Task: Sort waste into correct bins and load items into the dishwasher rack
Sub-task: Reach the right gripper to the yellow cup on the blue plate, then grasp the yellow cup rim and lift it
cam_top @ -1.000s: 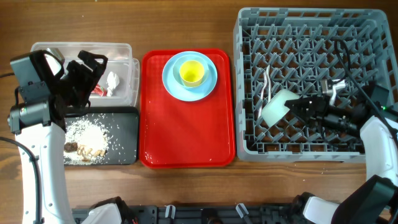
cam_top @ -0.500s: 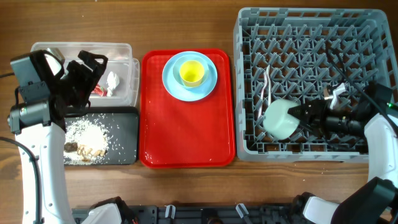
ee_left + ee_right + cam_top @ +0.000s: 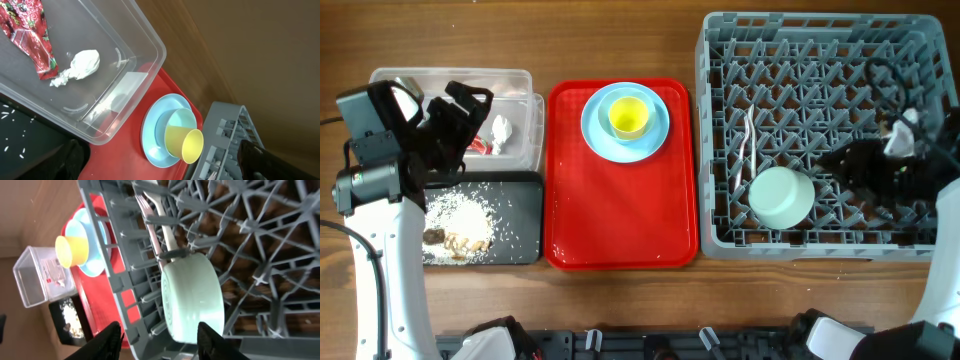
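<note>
Overhead: the left gripper (image 3: 465, 105) hovers above the clear plastic tub (image 3: 450, 72), which holds a red printed wrapper (image 3: 480, 146) and a crumpled white tissue (image 3: 501, 130). Just in front of the tub, the black tray (image 3: 520, 225) carries white rice (image 3: 460, 212) and brown bits (image 3: 455, 240). On the red serving tray (image 3: 620, 215) the yellow cup (image 3: 628, 117) sits in a light-blue bowl (image 3: 650, 108) on the light-blue plate (image 3: 595, 138). In the grey dishwasher rack (image 3: 706, 150) the pale-green bowl (image 3: 781, 196) rests among the pegs near the corner closest to the red tray, with white plastic cutlery (image 3: 748, 140) just beside it. The right gripper (image 3: 835, 168) hangs over the rack, near the bowl but apart from it

Left wrist: the fingers (image 3: 75, 160) stand wide apart with nothing between them, above the tub's edge and the stacked plate, bowl and cup

Right wrist: the fingers (image 3: 111, 340) are spread, clamped on nothing. The pale-green bowl lies beyond them against the rack's wall, and a white fork stands next to it
</note>
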Robot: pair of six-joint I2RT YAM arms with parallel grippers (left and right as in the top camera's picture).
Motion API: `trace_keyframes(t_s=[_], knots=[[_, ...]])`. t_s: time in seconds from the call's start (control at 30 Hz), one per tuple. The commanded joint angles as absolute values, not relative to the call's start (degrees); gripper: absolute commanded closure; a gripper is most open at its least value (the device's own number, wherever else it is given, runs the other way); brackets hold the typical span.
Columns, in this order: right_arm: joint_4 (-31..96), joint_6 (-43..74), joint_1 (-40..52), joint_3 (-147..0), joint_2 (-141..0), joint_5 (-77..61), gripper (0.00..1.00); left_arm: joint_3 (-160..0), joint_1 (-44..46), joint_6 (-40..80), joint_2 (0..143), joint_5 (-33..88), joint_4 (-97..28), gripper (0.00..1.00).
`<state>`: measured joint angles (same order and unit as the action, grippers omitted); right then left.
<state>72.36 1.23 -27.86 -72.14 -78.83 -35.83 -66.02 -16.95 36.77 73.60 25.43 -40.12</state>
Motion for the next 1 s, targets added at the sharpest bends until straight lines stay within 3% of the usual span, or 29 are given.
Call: trace_keyframes(t_s=[0.0,0.23,0.5,0.73,0.97], knots=[[73.3,1.3,-22.7,-80.3,-77.6,-32.2,0.5,-66.5,-17.3,36.5,73.5,26.1,-39.9,0.0],[68.1,1.9,1.7,-92.8,-80.3,-21.3,0.51,-66.5,-17.3,36.5,73.5,26.1,-39.9,0.0],[48.2,2.4,27.9,-96.6,-93.9,-9.3,0.53,-66.5,-17.3,36.5,73.5,26.1,-39.9,0.0],[35.3,-3.0,38.7,-96.6,-110.2,3.8,0.5,-66.5,-17.3,36.5,73.5,26.1,-39.9,0.0],[32.8,-2.5,40.7,-96.5,-120.3,11.0,0.46,-66.5,-17.3,36.5,73.5,26.1,-39.9,0.0]])
